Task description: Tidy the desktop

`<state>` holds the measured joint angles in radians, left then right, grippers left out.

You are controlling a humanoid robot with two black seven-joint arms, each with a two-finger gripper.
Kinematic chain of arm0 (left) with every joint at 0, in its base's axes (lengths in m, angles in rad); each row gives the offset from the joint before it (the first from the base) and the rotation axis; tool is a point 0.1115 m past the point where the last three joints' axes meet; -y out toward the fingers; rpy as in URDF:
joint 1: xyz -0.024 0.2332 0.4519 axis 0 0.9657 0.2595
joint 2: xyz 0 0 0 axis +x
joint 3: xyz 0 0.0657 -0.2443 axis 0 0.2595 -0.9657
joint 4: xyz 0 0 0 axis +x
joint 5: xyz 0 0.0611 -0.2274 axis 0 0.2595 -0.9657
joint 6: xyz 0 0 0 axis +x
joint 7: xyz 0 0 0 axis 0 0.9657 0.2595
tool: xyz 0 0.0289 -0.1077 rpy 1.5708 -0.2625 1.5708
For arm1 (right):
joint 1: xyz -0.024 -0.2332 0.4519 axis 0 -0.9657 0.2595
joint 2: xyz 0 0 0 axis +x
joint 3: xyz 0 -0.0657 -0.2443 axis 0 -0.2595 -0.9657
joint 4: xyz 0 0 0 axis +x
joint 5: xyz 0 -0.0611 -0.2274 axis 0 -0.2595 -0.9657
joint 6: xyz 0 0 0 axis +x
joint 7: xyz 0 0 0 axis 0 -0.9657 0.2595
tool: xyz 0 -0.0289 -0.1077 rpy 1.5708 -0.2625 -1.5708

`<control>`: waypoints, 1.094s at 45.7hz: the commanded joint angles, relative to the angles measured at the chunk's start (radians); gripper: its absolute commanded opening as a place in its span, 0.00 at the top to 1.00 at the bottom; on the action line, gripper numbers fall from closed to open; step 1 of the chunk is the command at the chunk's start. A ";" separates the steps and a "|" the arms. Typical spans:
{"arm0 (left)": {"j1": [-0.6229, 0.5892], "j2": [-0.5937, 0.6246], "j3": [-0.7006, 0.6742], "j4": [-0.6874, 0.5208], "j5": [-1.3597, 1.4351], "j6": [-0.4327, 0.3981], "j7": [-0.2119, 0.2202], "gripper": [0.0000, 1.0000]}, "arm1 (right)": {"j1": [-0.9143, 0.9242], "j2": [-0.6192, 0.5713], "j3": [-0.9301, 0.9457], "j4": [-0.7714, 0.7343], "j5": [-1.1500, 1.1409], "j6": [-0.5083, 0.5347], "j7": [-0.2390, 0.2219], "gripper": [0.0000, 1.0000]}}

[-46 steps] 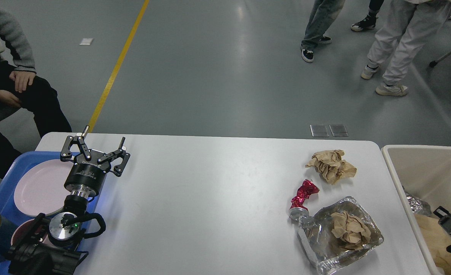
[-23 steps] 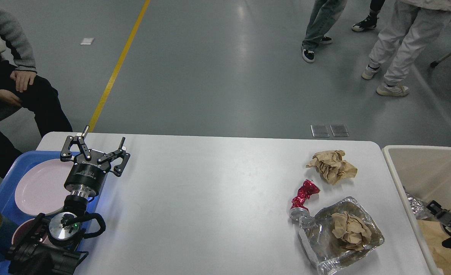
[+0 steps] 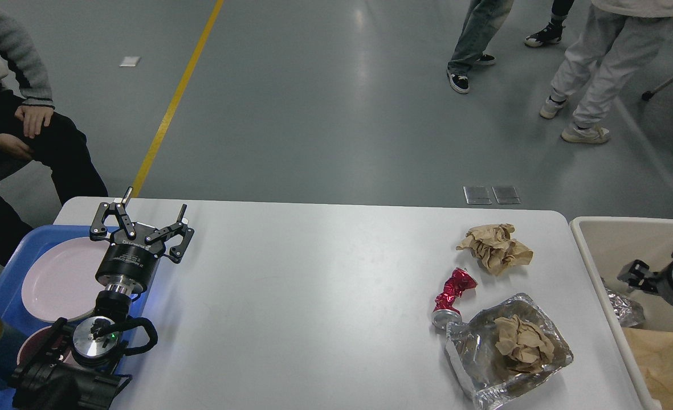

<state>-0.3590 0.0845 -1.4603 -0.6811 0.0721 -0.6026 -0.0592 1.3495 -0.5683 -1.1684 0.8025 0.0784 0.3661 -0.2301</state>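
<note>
Right now the desktop (image 3: 325, 296) spreads white ahead. My left gripper (image 3: 141, 219) hangs wide and empty at its left end; my right gripper (image 3: 635, 274), over the beige bin (image 3: 615, 239), I cannot tell. The crumpled paper (image 3: 494, 246), red can (image 3: 455, 288) and foil tray (image 3: 507, 350) look light and crushable, so pinch at folds.

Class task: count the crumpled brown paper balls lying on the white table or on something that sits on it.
2. One paper ball lies directly on the desktop near its far right corner; the other sits inside the foil tray nearer the front.
</note>
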 commanded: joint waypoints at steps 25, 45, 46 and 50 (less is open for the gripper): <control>0.000 0.000 0.000 0.000 0.000 0.001 -0.001 0.03 | 0.871 0.313 -0.134 0.563 0.115 0.522 -0.003 0.00; 0.000 0.000 0.000 0.000 0.000 0.001 -0.001 0.03 | 1.100 0.329 -0.076 0.894 0.138 0.287 0.002 0.00; 0.000 0.000 0.000 0.000 0.000 0.001 -0.001 0.03 | 1.097 0.329 -0.071 0.894 0.138 0.281 0.002 0.00; 0.000 0.000 0.000 0.000 0.000 0.001 -0.001 0.03 | 1.068 0.321 -0.062 0.894 0.141 0.280 0.003 0.00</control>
<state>-0.3589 0.0849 -1.4603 -0.6811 0.0721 -0.6013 -0.0595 2.4478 -0.2407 -1.2421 1.6883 0.2169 0.6639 -0.2281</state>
